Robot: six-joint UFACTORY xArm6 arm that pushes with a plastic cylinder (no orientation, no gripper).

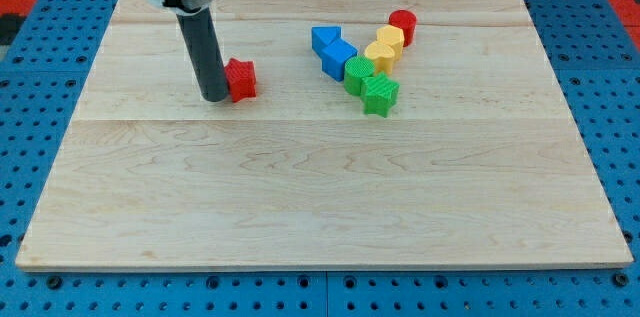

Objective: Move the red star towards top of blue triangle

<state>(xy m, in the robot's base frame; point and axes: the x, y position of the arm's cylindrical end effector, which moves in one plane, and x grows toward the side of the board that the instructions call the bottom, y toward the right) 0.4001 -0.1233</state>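
The red star (241, 79) lies on the wooden board left of centre, toward the view's top. My tip (215, 98) stands right against the star's left side. The blue triangle (322, 38) lies to the star's right and a little higher in the view, at the top left of a cluster of blocks. A gap of bare board separates the star from the triangle.
The cluster holds a blue cube (339, 59), a green block (358, 74), a green star (379, 95), two yellow blocks (381, 55) (391, 37) and a red cylinder (402, 25). The wooden board (300, 187) rests on a blue pegboard table.
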